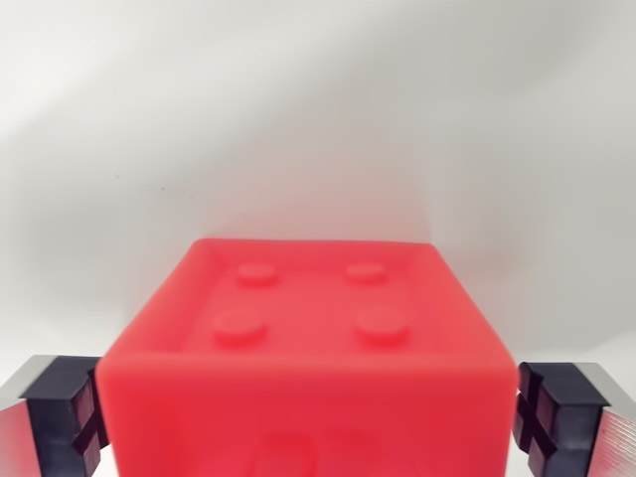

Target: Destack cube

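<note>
Between the spread jaws sits the red cube [308, 348], seemingly untouched.

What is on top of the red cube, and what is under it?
On the red cube only its four round studs show, nothing else. Anything under it is hidden by the cube itself.

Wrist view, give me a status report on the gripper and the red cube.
Gripper open, fingers flanking red cube, slight gaps both sides. Cube studs up, not yet gripped. Lower cube hidden from view. Nothing in the way.
</note>
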Controlling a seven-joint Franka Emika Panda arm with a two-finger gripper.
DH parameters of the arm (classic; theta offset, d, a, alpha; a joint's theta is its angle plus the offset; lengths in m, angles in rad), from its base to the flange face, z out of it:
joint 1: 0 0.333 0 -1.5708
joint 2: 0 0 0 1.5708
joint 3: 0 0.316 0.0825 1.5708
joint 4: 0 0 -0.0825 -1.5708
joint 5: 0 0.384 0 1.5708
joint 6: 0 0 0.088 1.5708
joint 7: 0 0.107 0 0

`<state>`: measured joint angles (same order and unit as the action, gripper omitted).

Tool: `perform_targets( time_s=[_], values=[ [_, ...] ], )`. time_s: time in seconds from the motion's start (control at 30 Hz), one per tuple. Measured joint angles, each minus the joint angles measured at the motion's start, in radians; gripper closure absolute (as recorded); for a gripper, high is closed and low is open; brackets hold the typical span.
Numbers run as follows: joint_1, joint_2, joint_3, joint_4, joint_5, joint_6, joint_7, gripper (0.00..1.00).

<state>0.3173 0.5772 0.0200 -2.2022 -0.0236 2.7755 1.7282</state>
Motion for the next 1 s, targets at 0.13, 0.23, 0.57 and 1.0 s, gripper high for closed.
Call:
perform_targets(
  time_s=[0.13,0.23,0.57,1.0],
  values=[
    [0.000,0.000,0.000,0.000,0.000,0.000,0.000,0.00],
    [0.000,-0.004,0.000,-0.001,0.000,-0.002,0.000,0.00],
    [0.000,-0.052,0.000,-0.014,0.000,-0.032,0.000,0.00],
    [-0.002,-0.149,0.003,-0.035,0.001,-0.108,-0.001,0.00]
  ],
)
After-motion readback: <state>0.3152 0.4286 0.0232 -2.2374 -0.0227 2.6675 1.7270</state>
